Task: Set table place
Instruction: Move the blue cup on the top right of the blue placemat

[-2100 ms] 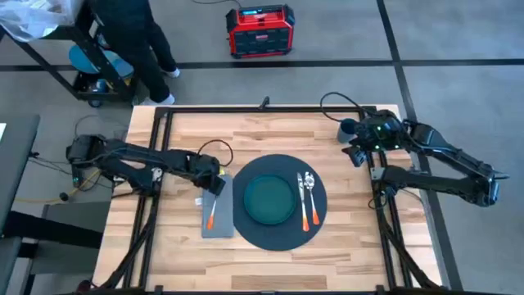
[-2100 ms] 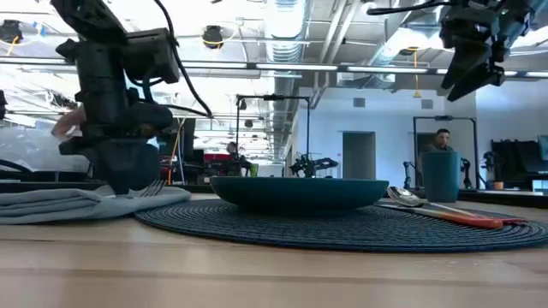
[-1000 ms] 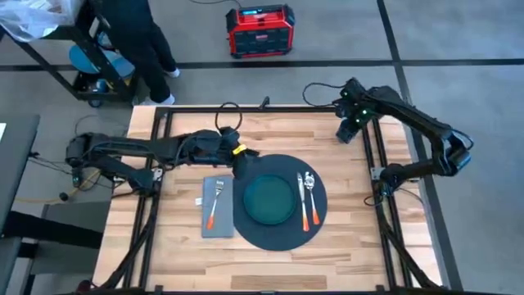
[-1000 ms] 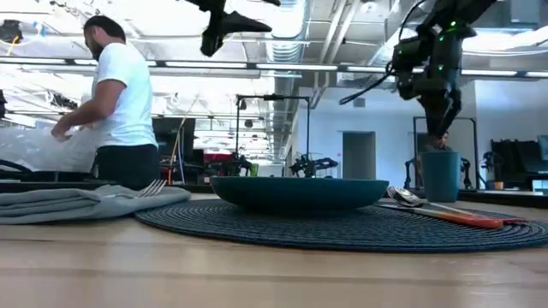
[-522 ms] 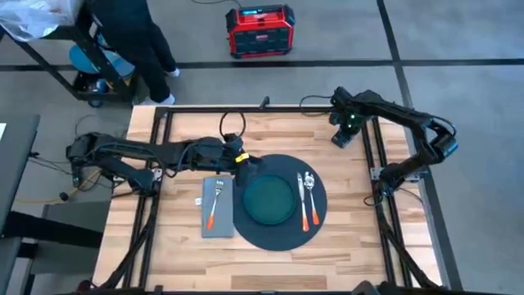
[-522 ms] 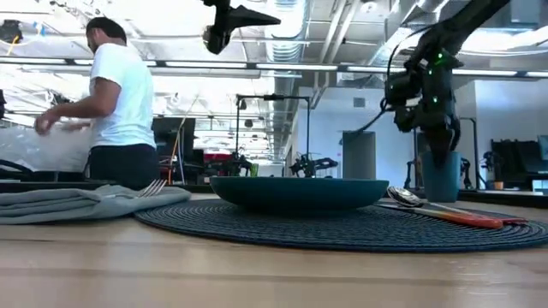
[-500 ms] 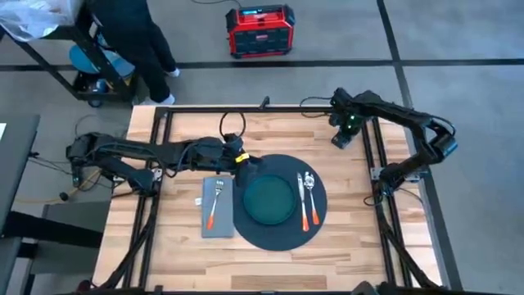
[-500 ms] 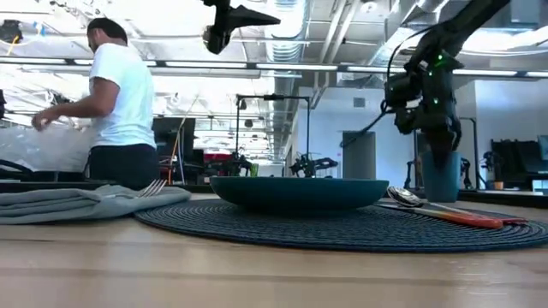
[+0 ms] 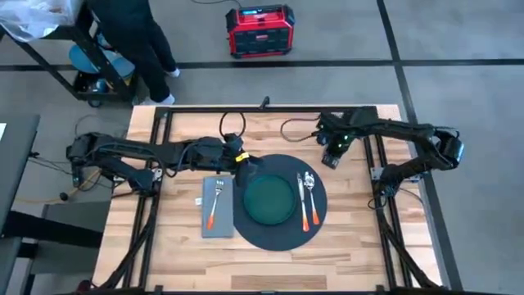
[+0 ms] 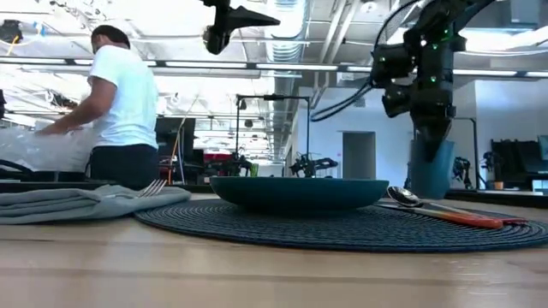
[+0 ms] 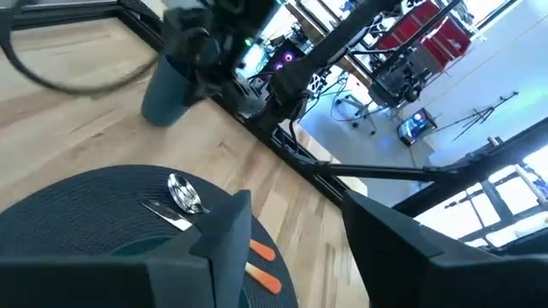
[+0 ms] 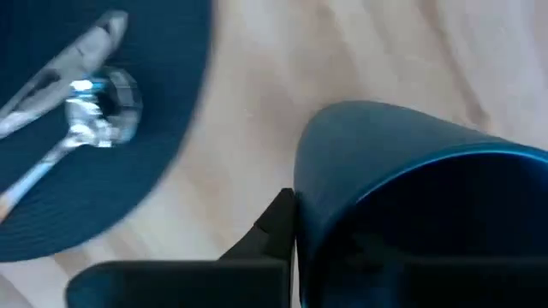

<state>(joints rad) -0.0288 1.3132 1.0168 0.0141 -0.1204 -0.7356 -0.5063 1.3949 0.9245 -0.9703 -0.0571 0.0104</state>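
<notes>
One cup [image 12: 402,180] pinched by right claw [image 9: 332,155] | left claw [image 11: 291,231] spread | cup base hidden

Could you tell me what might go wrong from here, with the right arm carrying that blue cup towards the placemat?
The right claw grips the blue cup by its rim only, so it might slip or tilt. Its path ends near the spoon and knife on the placemat, so it could knock them askew.
</notes>
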